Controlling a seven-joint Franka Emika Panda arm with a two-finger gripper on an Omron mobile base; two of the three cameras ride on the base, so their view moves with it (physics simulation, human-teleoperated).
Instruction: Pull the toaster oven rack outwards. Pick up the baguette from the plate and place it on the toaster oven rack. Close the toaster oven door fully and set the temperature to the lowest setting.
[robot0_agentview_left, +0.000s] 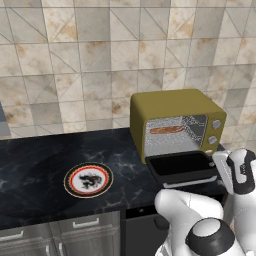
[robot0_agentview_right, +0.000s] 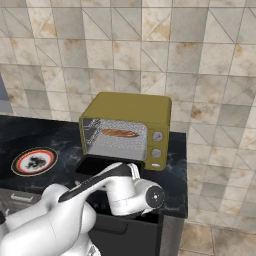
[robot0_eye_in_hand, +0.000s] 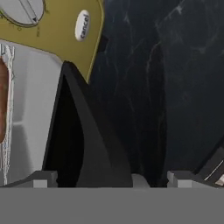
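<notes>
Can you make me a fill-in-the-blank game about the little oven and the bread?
1. The baguette lies inside the ____.
2. The toaster oven door is folded down, so it is ____.
3. The plate on the black counter has no ____ on it.
4. The small white button on the oven's front panel reads ____.

Missing words: toaster oven; open; baguette; cancel

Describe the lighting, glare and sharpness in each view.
Left base view: flat even light, toaster oven fairly sharp, faint sheen on the counter. Right base view: the same, baguette slightly soft. Hand view: close up, the dark toaster oven door blurry-edged, no glare.
</notes>
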